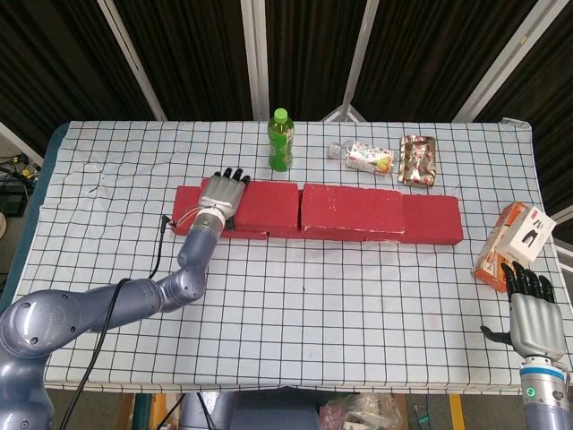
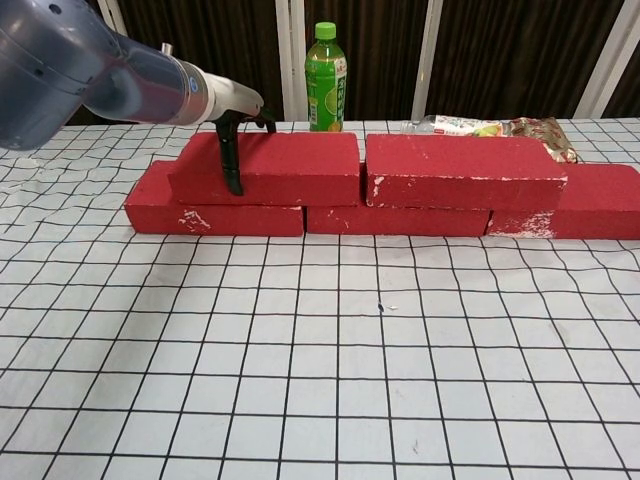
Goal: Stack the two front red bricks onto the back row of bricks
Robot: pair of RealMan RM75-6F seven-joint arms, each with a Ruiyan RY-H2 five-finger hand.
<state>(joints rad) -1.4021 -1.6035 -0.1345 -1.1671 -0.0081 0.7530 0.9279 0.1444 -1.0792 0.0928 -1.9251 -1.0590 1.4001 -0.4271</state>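
Observation:
Two red bricks lie on top of the back row of bricks (image 1: 435, 220) (image 2: 214, 217). The left upper brick (image 1: 267, 204) (image 2: 290, 165) is gripped by my left hand (image 1: 222, 194) (image 2: 236, 122), fingers laid over its top and the thumb (image 2: 232, 165) pressed down its front face. The right upper brick (image 1: 351, 210) (image 2: 465, 170) sits beside it, nearly touching. My right hand (image 1: 534, 326) hovers at the table's near right corner, fingers spread, holding nothing; the chest view does not show it.
A green bottle (image 1: 280, 141) (image 2: 325, 65) stands just behind the bricks. A clear plastic bottle on its side and a foil bag (image 1: 418, 161) lie at the back right. An orange and white box (image 1: 512, 242) rests near the right edge.

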